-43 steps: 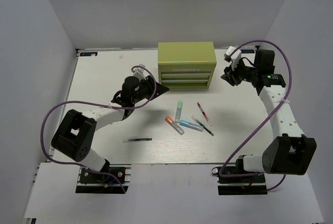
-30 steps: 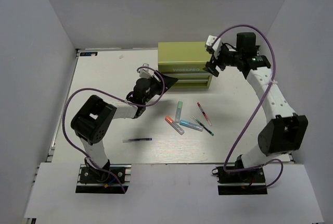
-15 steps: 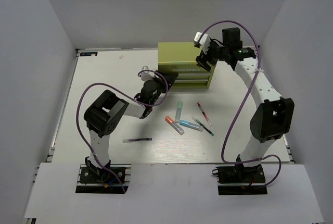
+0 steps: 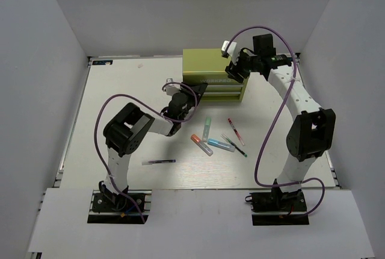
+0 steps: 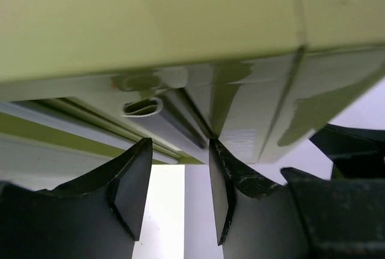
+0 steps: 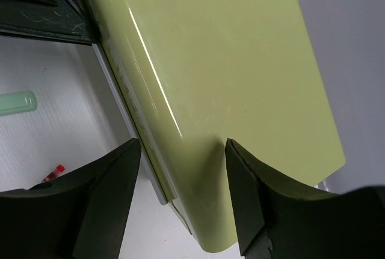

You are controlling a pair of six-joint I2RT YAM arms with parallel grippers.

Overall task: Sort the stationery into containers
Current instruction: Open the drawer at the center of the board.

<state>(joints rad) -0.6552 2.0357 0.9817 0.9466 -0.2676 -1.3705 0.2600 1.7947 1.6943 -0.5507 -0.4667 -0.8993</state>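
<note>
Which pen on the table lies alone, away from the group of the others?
The thin dark-blue pen. It lies by itself to the left, while the other pens and markers lie close together before the green chest.

At table [image 4: 108, 90] rear, tool chest [image 4: 210, 60]; pen cluster [image 4: 220, 145] before it; lone pen [image 4: 159, 161] front-left.

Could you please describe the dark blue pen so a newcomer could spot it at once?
Find the yellow-green tool chest at the back of the table. Markers and pens lie clustered before it. The dark blue pen lies alone, left of them and nearer the front edge.
</note>
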